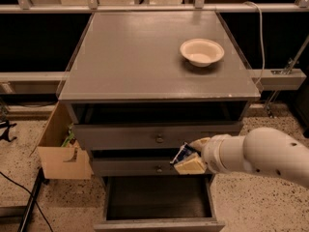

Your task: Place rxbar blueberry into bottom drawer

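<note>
My gripper [187,158] comes in from the right on a white arm and is shut on the rxbar blueberry [179,153], a small dark blue bar with a white patch held between the cream fingers [190,165]. It hangs in front of the middle drawer, above the open bottom drawer [157,198], which is pulled out and shows a dark interior.
A white bowl [202,51] sits on the grey cabinet top [145,57] at the back right. Two shallower knobbed drawers [157,138] are above the open one. An open cardboard box [60,149] stands on the floor at the cabinet's left. A cable lies on the floor at left.
</note>
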Available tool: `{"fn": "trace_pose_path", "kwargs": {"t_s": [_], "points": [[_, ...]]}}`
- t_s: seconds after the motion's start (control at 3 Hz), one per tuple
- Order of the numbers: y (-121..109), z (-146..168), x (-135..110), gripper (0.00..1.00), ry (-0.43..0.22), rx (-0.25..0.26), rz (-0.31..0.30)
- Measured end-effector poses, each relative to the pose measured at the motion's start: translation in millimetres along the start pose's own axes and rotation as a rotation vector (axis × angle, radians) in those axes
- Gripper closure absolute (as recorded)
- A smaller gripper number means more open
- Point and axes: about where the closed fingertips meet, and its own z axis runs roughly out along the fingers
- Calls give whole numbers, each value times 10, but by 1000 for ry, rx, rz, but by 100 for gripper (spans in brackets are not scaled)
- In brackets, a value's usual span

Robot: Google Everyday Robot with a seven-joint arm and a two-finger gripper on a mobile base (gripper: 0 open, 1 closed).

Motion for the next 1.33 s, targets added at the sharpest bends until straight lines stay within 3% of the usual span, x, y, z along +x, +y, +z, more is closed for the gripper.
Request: {"fn": "trace_pose_path", "kwargs": {"t_s": [0.67, 1.0, 1.33], "points": [[-139, 574, 680, 100, -18, -3, 17], [-155, 1049, 1215, 100, -4, -49, 53], [-104, 1386, 1561, 100, 36, -87, 77]]}}
